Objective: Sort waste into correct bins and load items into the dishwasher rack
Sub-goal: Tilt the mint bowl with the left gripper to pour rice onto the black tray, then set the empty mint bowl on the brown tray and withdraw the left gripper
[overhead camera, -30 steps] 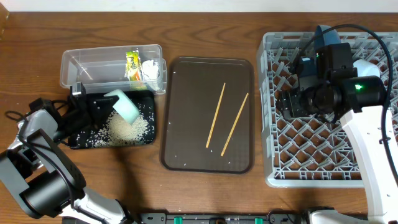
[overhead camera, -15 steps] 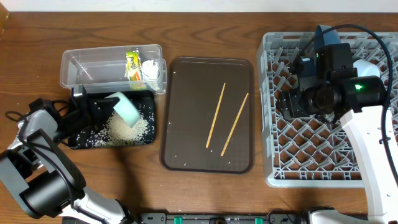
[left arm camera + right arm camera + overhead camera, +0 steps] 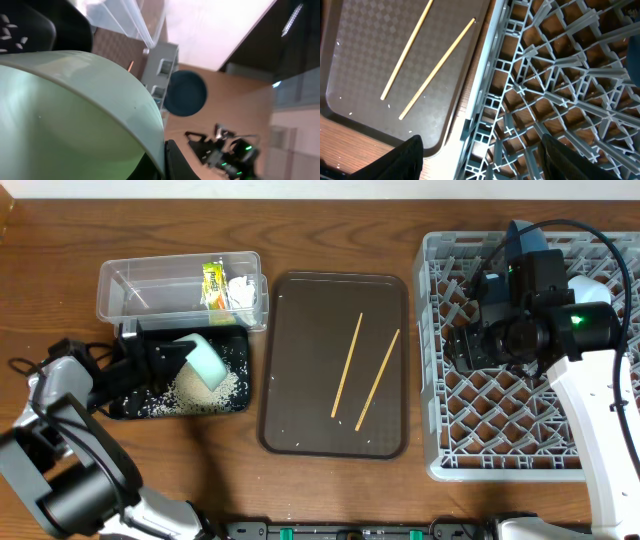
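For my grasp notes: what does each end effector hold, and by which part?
The left end effector holds the pale-green bowl by its rim, tipped over the black tray. The right end effector is open and holds nothing.

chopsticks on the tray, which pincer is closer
Right. The right pincer is over the rack just beside the chopsticks; the left pincer holds a green bowl left of the tray.

Looks like a robotics lab bench staged as a kitchen: bare wood table (image 3: 330, 220), grey dishwasher rack (image 3: 500, 468) on right edge, cabled robot arms (image 3: 590, 410) at both near corners, black rail (image 3: 350, 532) there, pale wall (image 3: 300, 185) beyond far edge.
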You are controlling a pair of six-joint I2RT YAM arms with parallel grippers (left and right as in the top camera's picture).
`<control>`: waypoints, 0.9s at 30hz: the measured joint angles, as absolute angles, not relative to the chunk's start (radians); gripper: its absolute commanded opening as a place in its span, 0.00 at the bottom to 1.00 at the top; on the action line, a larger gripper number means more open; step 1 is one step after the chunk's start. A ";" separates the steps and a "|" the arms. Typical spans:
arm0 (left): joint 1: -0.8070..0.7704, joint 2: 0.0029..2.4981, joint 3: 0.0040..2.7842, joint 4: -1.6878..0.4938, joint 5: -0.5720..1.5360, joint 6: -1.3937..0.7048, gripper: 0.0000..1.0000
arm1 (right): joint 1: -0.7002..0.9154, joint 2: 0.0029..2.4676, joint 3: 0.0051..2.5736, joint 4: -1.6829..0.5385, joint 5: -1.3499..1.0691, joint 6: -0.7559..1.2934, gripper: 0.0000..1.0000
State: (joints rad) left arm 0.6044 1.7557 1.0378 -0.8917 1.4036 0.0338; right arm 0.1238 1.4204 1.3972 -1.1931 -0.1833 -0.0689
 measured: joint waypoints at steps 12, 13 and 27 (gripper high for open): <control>0.143 1.428 1.038 -0.905 0.961 0.016 0.06 | 0.124 1.420 1.397 -1.193 -0.183 -0.069 0.74; 0.089 1.429 1.038 -0.899 0.910 0.004 0.06 | 0.124 1.420 1.397 -1.193 -0.183 -0.069 0.74; -0.435 1.598 1.038 -0.731 0.506 -0.080 0.08 | 0.124 1.420 1.397 -1.196 -0.183 -0.069 0.74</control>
